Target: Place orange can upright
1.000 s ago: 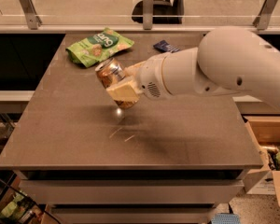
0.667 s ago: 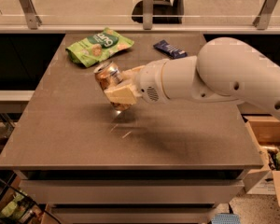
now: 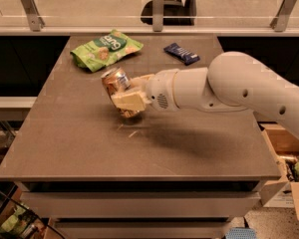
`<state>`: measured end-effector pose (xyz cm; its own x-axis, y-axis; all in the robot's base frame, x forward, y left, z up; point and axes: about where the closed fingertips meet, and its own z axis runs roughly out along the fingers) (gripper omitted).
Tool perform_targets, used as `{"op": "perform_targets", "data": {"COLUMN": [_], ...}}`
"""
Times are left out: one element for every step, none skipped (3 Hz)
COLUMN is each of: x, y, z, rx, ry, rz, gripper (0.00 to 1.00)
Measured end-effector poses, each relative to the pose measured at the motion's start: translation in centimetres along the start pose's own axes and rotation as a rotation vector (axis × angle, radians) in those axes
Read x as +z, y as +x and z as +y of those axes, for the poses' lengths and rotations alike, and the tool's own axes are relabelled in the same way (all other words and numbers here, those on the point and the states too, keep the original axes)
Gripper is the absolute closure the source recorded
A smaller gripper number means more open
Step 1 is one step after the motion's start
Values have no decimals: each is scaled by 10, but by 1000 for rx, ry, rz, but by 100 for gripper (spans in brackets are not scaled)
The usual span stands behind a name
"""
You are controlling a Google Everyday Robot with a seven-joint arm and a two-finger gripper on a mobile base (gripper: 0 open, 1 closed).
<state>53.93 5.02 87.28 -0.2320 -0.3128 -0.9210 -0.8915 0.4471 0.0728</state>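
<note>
Dark grey-brown table (image 3: 65,148) fills most of the view, with a glass barrier behind its far edge. Compared with one second ago, we see only a small change. The white arm (image 3: 229,88) has shifted a little, so the blue wrapped bar (image 3: 182,53), which was partly hidden behind it, now lies fully in view at the far side. The orange can (image 3: 115,81) has kept nearly the same place and the same tilt.

The arm enters from the right and reaches leftward over the table's middle, with its thick forearm almost level. The gripper (image 3: 128,101) is at the arm's left end, and its pale fingers are pinching the orange can across the body. The can leans with its silver top toward the far left. Its lower end is close over the table, but we cannot tell whether it touches. A green snack bag (image 3: 105,48) lies flat behind the can, apart from it.
</note>
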Motion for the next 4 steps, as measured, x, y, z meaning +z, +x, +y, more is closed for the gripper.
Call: {"op": "perform_targets", "data": {"x": [7, 7, 7, 7], "y": [5, 5, 4, 4], "z": [-8, -8, -8, -8], "rx": [21, 21, 22, 22], "ry": [-16, -16, -16, -15], "rz": [-26, -26, -26, -26], "gripper": [100, 100, 100, 100]}}
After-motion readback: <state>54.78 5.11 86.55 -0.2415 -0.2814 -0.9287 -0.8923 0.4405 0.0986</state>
